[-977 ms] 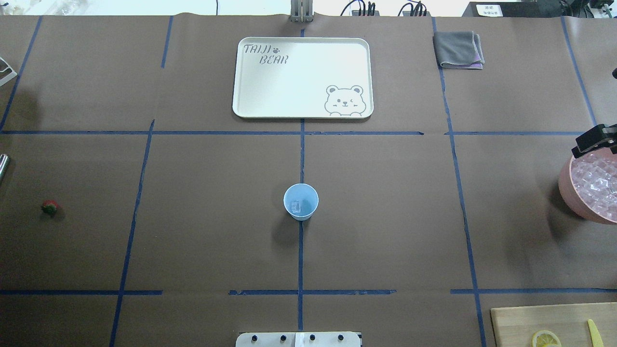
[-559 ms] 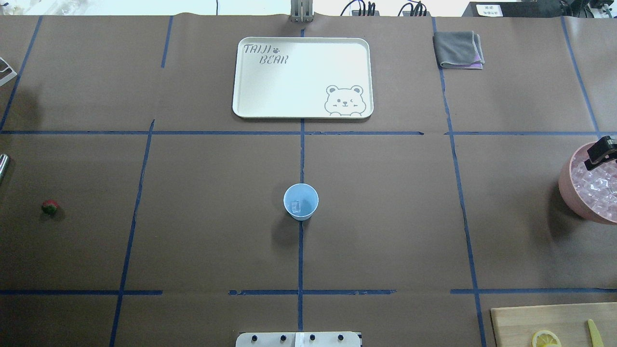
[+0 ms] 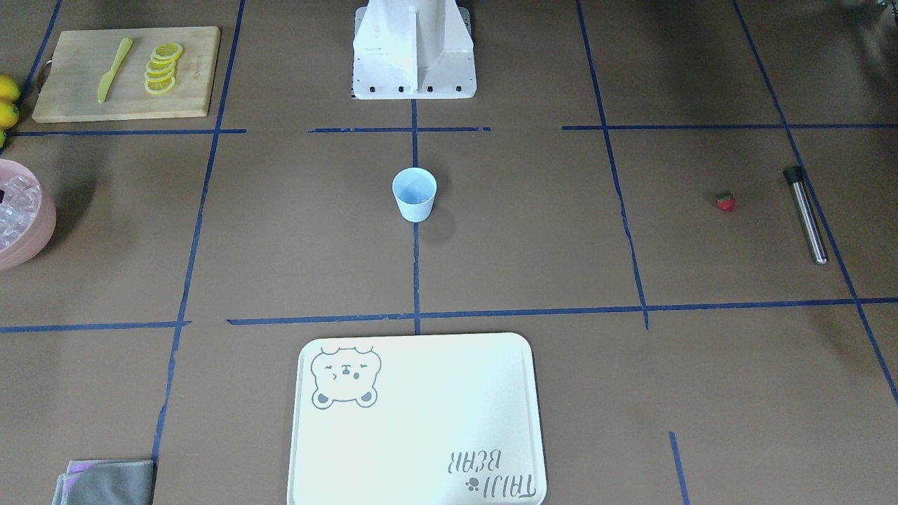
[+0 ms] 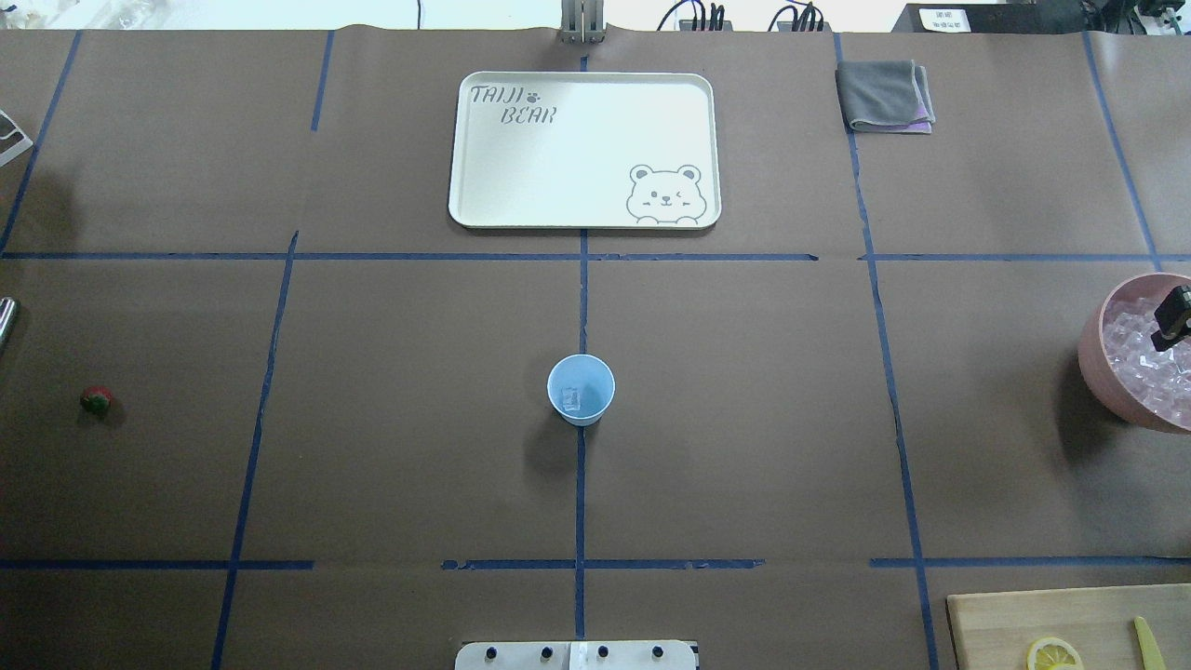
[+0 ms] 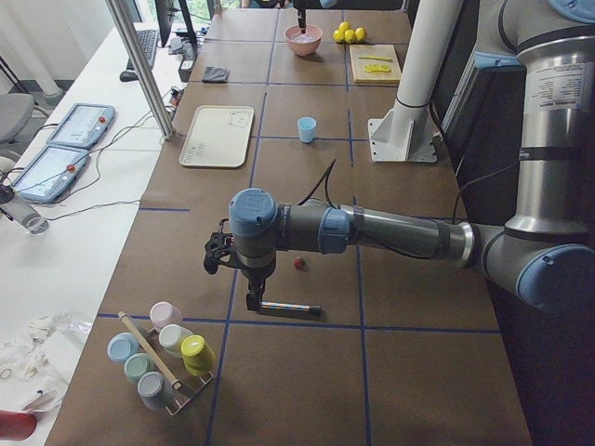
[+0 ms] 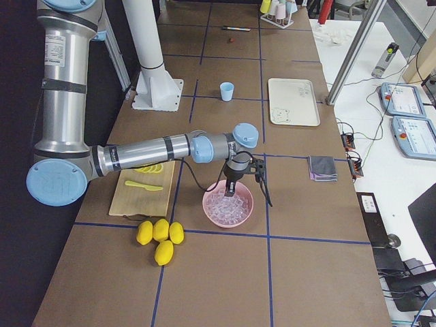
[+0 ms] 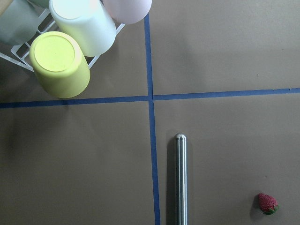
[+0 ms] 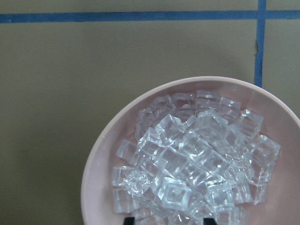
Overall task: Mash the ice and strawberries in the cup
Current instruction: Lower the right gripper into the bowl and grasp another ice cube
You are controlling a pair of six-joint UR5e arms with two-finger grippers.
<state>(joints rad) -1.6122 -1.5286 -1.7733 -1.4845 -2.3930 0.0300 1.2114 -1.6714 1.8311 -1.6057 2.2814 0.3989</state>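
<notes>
Ice: the ice (image 8: 192, 159) is a heap of little clear cubes in the pink bowl (image 8: 101, 187), at the table's end on the robot's right side.
Right arm: the right pincer (image 4: 1170, 316) hangs over the heap, with the ice straight below it. It is partly spread.
Next move, I think: go straight down and pinch one cube.
Cup: the cup (image 4: 581, 389) stands mid-table, well apart from the bowl, with one ice cube (image 4: 570, 398) inside.
Strawberry: the strawberry (image 4: 96, 400) lies far off on the left side, near a metal stick (image 7: 180, 183).
Left arm: the left pincer (image 5: 251, 283) hangs over the stick. I can't tell if it is spread.
</notes>
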